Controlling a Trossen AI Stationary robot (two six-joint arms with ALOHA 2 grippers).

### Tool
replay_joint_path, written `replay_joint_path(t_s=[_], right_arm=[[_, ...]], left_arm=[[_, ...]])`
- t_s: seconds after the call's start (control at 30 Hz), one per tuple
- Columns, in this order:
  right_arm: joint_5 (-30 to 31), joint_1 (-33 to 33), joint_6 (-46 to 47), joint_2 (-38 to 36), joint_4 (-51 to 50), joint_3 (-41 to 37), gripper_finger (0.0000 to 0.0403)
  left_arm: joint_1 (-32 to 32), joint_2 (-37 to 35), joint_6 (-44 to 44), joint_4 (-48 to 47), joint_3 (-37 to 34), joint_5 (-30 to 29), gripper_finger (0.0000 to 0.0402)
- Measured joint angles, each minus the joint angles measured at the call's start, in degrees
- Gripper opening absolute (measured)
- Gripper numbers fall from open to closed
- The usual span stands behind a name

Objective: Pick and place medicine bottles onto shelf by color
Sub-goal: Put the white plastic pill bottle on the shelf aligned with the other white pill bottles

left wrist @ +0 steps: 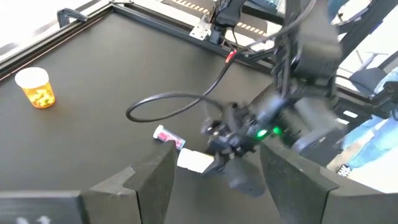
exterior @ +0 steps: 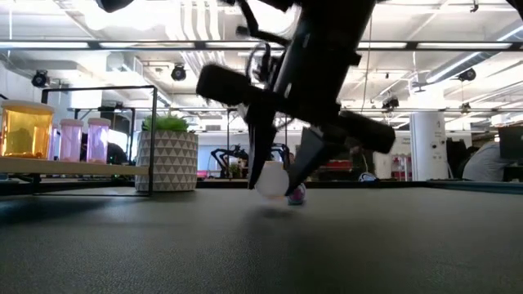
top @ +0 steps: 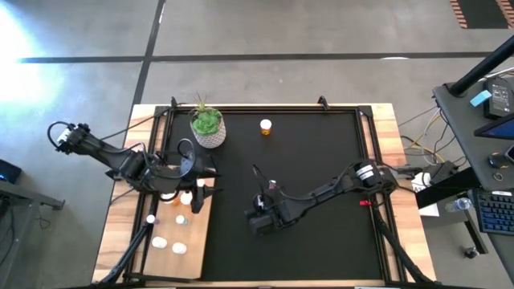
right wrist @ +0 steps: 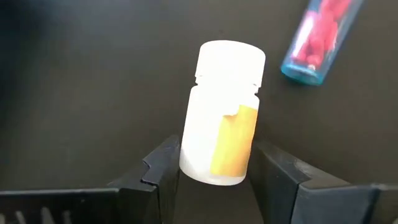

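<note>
My right gripper (top: 261, 219) is near the middle of the black mat, shut on a white bottle with a yellow label (right wrist: 221, 115). A pink-pill bottle (right wrist: 322, 38) lies on its side on the mat just beyond it. An orange bottle (top: 266, 126) stands on the mat at the far side. The light-wood shelf (top: 169, 257) lies at the near left and carries several bottles (top: 158, 242). Orange and pink ones (exterior: 71, 139) show on it in the low view. My left gripper (top: 201, 186) is open and empty over the shelf's far right corner. My right gripper pinches the white bottle's body near its bottom end (right wrist: 193, 163) between its two fingers. The fingers slant down from above and lie across the bottle, whose cap (right wrist: 230, 61) points away from the gripper. The bottle (exterior: 270, 180) sits at the fingertips low over the mat; whether it is lifted clear I cannot tell.
A white speckled pot with a green plant (top: 208, 127) stands at the far left of the mat, just beyond my left gripper. A black cable (left wrist: 168, 102) loops over the mat beside my right arm. A metal frame (exterior: 154, 139) stands around the shelf.
</note>
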Motion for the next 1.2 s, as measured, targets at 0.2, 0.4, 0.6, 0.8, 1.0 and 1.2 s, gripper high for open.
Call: replay_joint_path(t_s=[0.2, 0.4, 0.6, 0.8, 1.0, 1.2], right_arm=[[3.5, 2.2, -14.7, -5.3, 0.4, -0.6, 0.0152], [10.8, 5.9, -31.4, -11.4, 0.3, -2.2, 0.0153], [14.1, 8.1, -44.9, -13.9, 0.8, -2.5, 0.0152], [15.5, 9.2, -51.7, -15.0, 0.8, -2.6, 0.0152], [15.6, 10.6, -58.7, -16.8, 3.3, -2.6, 0.0152], [15.4, 10.6, -64.0, -17.2, 4.6, -2.6, 0.0152]], left_arm=[[0.0, 1.4, -0.1, -0.1, -1.3, 0.0, 0.0217], [0.0, 5.9, 0.1, 2.5, -1.3, 0.0, 0.0217], [0.0, 12.3, 7.7, 10.2, -1.4, 0.0, 0.0217], [-0.2, 18.3, 15.1, 19.2, -1.4, 0.0, 0.0217], [-0.5, 21.3, 19.2, 25.2, -1.3, 0.0, 0.0217], [-0.5, 22.4, 22.1, 31.0, -1.3, 1.7, 0.0217]])
